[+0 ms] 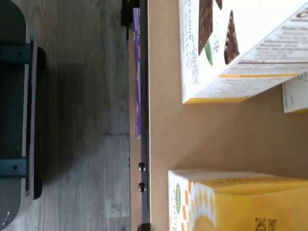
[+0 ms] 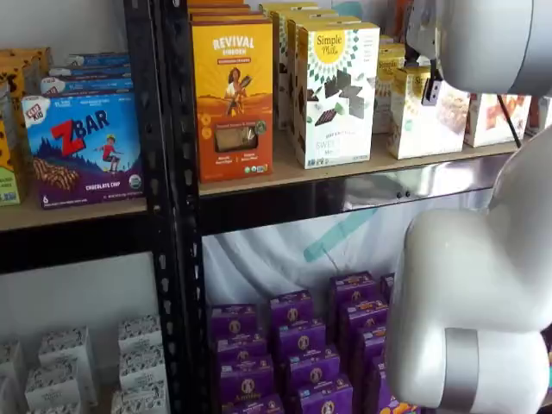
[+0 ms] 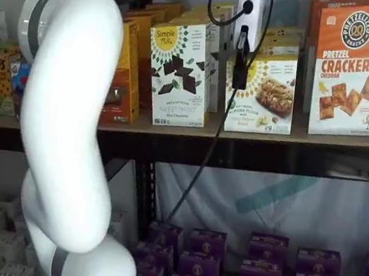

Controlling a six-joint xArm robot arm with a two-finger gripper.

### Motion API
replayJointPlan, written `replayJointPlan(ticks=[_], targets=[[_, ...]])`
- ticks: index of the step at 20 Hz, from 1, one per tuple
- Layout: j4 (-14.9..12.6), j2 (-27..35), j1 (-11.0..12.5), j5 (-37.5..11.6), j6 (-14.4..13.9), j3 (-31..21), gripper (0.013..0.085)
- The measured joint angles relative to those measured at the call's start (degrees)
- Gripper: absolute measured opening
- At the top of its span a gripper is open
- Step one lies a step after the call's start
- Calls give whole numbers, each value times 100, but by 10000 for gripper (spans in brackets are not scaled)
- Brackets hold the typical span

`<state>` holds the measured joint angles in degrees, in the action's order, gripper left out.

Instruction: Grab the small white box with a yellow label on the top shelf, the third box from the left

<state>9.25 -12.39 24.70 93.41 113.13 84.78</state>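
Observation:
The small white box [image 3: 263,95] with a yellow sunburst label and a brownish food picture stands on the top shelf [image 3: 326,145], shorter than its neighbours. It also shows in a shelf view [image 2: 421,116]. My gripper [image 3: 239,80] hangs in front of the box's left part, its white body above and black fingers pointing down. The fingers show side-on with no visible gap. In a shelf view the arm hides part of the gripper [image 2: 431,90]. The wrist view looks down on the tan board [image 1: 192,139] and a yellow-topped sunburst box [image 1: 226,202], likely the small white box.
A taller white carton with a dark geometric pattern [image 3: 178,72] stands left of the small box and shows in the wrist view [image 1: 231,53]. An orange-topped cracker carton [image 3: 351,67] stands to its right. Purple boxes [image 3: 254,272] fill the lower level. A black upright [image 2: 172,198] is further left.

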Motion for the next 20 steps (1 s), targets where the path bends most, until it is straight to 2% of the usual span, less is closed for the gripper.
replayJointPlan(ticks=[3,9,10,11,13,16,17,20], targets=[[22,-7,13,-16,10,-8,570],[40,-38,18,-61,16,-47,570],[44,-43,18,-66,16,-54,530],[45,-48,17,-68,14,-59,530],[47,-56,14,-71,12,-69,450],[62,-79,15,-96,13,-98,410],[67,-88,17,-109,14,-110,370],[69,-102,21,-120,19,-125,370]])
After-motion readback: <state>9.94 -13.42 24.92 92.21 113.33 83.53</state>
